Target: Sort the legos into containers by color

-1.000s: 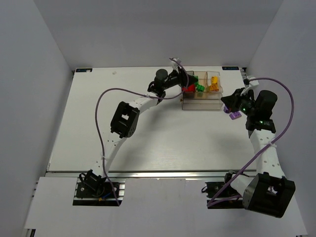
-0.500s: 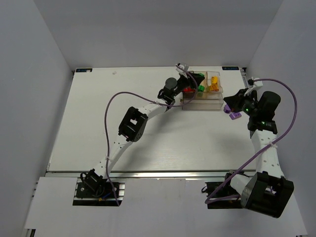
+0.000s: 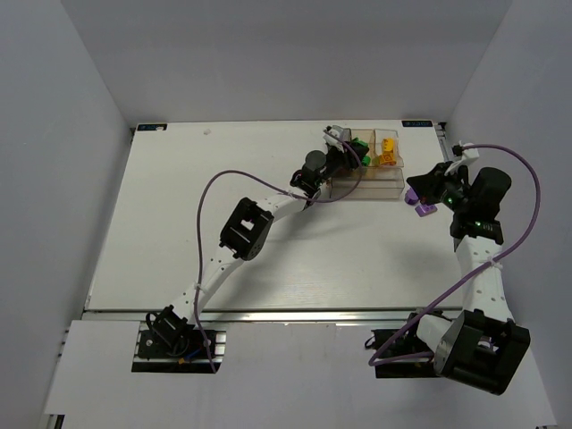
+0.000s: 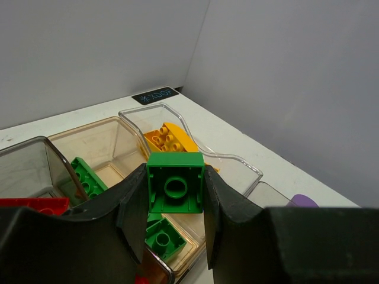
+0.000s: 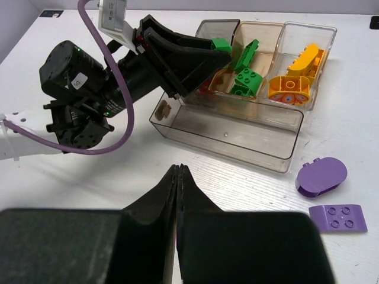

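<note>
The left gripper [image 4: 174, 202], jaws part closed, pinches a green lego [image 4: 175, 177] above the amber bin [image 4: 100, 139], where more green legos [image 4: 163, 235] lie just below. Yellow legos [image 4: 167, 139] sit in the clear bin [image 4: 237, 167] ahead to its right, with a red lego [image 4: 35, 205] in the grey bin [image 4: 26, 168] to its left. The right gripper [image 5: 177, 171] is clamped tight on nothing, and two purple legos [image 5: 321, 176] lie on the table [image 5: 249, 195] off to its right.

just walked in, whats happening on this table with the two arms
The left gripper holds a green lego above the organizer. Other green legos already lie in its amber middle bin. The clear bin holds yellow pieces and the grey bin a red one. The right gripper is shut and empty, hanging over the table near two unsorted purple pieces beside the organizer.
</note>
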`<action>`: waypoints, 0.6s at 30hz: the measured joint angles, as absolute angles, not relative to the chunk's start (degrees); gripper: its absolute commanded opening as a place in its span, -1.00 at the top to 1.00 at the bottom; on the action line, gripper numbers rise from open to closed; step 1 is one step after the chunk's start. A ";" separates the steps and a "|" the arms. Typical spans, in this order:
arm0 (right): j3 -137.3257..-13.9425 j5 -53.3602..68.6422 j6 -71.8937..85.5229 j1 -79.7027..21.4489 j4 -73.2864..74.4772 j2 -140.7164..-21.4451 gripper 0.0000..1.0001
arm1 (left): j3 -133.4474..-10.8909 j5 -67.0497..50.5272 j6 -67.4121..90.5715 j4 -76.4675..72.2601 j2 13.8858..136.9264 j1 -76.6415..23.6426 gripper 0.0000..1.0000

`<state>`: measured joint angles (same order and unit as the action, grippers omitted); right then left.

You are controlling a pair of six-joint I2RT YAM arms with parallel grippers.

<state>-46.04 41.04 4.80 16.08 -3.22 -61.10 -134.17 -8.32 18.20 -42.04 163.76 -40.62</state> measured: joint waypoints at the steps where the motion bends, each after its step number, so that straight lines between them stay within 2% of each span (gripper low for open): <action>1: -46.04 41.10 4.84 16.14 -3.22 -61.10 1.00 | -134.28 -8.34 18.06 -42.00 163.76 -40.62 0.85; 12: -46.02 42.30 5.69 17.10 -3.42 -61.10 1.00 | -134.63 -8.88 17.34 -39.99 163.76 -40.80 0.71; 16: -46.02 42.65 5.87 17.45 -3.57 -61.10 1.00 | -134.63 -9.47 17.17 -39.40 163.76 -40.88 0.40; 17: -46.02 42.76 5.89 17.56 -3.60 -61.10 1.00 | -134.63 -9.52 17.15 -39.22 163.76 -40.91 0.22; 18: -46.02 42.85 5.89 17.65 -3.60 -61.10 1.00 | -134.63 -9.61 17.10 -39.00 163.76 -40.91 0.14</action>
